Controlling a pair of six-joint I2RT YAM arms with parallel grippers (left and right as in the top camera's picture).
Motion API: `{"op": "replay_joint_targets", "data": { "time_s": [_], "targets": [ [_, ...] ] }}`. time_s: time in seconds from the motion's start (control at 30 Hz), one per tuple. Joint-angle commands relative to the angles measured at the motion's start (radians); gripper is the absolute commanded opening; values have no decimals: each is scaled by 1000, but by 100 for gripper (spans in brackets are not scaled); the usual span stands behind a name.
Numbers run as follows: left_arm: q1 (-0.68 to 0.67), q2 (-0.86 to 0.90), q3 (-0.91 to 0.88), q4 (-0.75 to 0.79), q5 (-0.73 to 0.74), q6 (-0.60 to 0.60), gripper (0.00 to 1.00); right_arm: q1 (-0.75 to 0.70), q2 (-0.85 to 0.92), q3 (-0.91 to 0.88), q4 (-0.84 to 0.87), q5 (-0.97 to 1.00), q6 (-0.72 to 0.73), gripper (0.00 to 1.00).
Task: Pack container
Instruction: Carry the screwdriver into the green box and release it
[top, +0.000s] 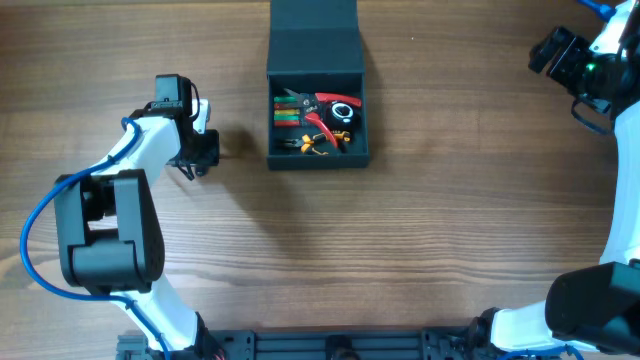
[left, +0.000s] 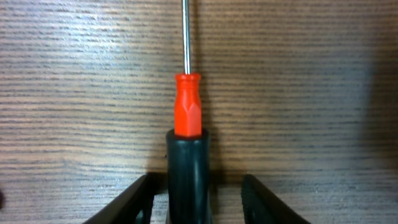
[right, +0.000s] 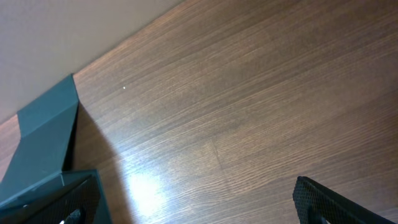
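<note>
The container (top: 318, 157) is a dark teal-grey box standing open at the table's back centre, its flap lid (top: 313, 28) folded back. Inside lie several hand tools, among them red-handled pliers (top: 325, 101). A screwdriver (left: 187, 112) with a red and black handle lies on the table, its shaft pointing away. My left gripper (left: 198, 182) is open with a finger on each side of the black handle end, gaps showing on both sides. In the overhead view the left gripper (top: 200, 150) is left of the container and hides the screwdriver. My right gripper (top: 560, 55) is open and empty at the far right back.
The right wrist view shows the wood table (right: 236, 124), the container's lid (right: 46, 134) at the left and a pale wall (right: 56, 31) beyond the table's back edge. The arm bases stand at the table's front edge.
</note>
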Motion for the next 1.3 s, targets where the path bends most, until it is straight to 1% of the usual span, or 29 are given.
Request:
{"op": "replay_joint_targets", "data": {
  "time_s": [0.0,0.03,0.07,0.17,0.27,0.33,0.4,0.47,0.57,0.63,0.7,0.8,0.87,0.97,1.03,1.13,1.27],
  "targets": [
    [-3,65,-18,-1,-13,18,25,3,9,-5,3,-8,11,100],
    [-3,65,-18,-5,-16,18,9,3,9,-5,3,-8,11,100],
    [-3,65,-15,-15,-16,18,4,3,9,-5,3,-8,11,100],
    [-3,59,10,-57,-37,19,4,3,9,-5,3,-8,11,100],
    [-3,35,68,-121,-97,19,4,3,9,-5,3,-8,11,100],
    [-3,6,140,-178,-110,48,4,3,9,-5,3,-8,11,100],
    [-3,-27,227,-225,-109,51,4,3,9,-5,3,-8,11,100],
    [-8,-57,313,-272,-109,87,4,3,9,-5,3,-8,11,100],
    [-51,-95,452,-349,-109,182,4,3,9,-5,3,-8,11,100],
    [-99,-113,499,-371,-109,249,4,3,9,-5,3,-8,11,100],
    [-175,-131,522,-380,-109,348,4,3,9,-5,3,-8,11,100],
    [-327,-130,521,-390,-109,524,4,3,9,-5,3,-8,11,100],
    [-422,-124,521,-396,-109,605,4,3,9,-5,3,-8,11,100],
    [-521,-107,520,-396,-109,692,4,3,9,-5,3,-8,11,100],
    [-557,-87,518,-396,-108,729,4,3,9,-5,3,-8,11,100],
    [-571,-28,518,-396,-97,753,4,3,9,-5,3,-8,11,100],
    [-566,63,518,-396,-90,810,9,3,9,-5,3,-8,11,100]
  ]
}}
